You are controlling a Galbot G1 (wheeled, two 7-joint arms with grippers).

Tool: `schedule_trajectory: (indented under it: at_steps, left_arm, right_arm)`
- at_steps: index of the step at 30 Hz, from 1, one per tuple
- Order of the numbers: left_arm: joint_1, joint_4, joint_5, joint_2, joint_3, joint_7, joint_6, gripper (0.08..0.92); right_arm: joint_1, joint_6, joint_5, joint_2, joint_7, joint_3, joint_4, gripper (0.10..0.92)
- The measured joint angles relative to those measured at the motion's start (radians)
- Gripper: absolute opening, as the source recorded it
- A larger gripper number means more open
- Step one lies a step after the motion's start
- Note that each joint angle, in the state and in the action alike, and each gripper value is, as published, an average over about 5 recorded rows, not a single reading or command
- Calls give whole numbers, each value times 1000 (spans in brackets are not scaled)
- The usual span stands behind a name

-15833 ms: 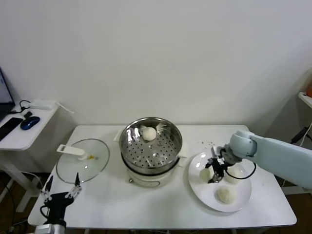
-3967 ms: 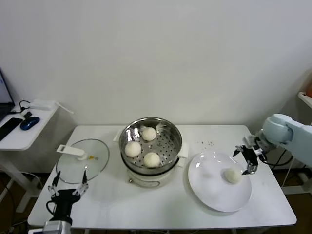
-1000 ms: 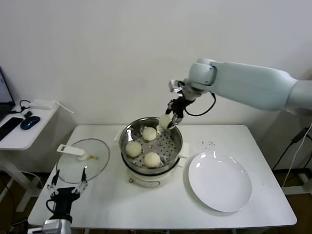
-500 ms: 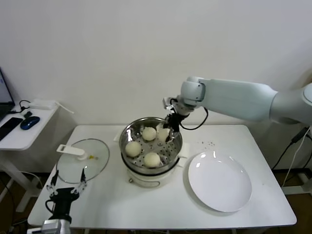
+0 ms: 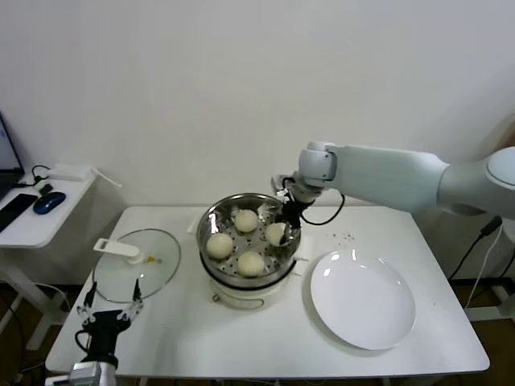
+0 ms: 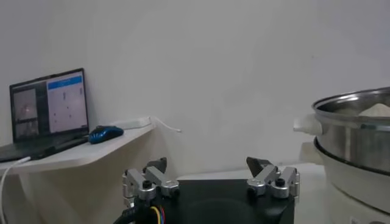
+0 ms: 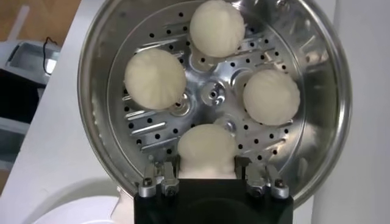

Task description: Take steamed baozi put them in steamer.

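Inside steamer (image 5: 211, 221) — right end effector (image 7: 207, 173) clamped on baozi (image 7: 206, 150); left end effector (image 6: 210, 176) apart

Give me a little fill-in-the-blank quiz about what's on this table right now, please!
1. The steamer has ____ baozi inside it.
2. The white plate carries ____ baozi.
3. The right gripper is shut on the fourth baozi, which is down in the ____.
4. The glass lid lies flat on the table beside the steamer, on the robot's ____ side.

Missing words: four; no; steamer; left
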Motion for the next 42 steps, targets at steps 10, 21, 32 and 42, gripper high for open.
schedule_trajectory:
  at_steps: [10,21,32,42]
  left_arm:
    - [-1,5,-3,0,-2,0,0,823]
    - [-2,6,-9,0,-4,0,0,823]
    - [-2,2,-9,0,-3,0,2,823]
    - [-8,-5,-1,-1,3,0,8,823]
  right_arm:
    - [-25,3,-21,18,0,5,-20,595]
    - [-33,12,-27,25,-5,5,-32,810]
    - [-12,24,-16,21,-28,25,-40,823]
    - [26,56,19,-52,0,72,6,823]
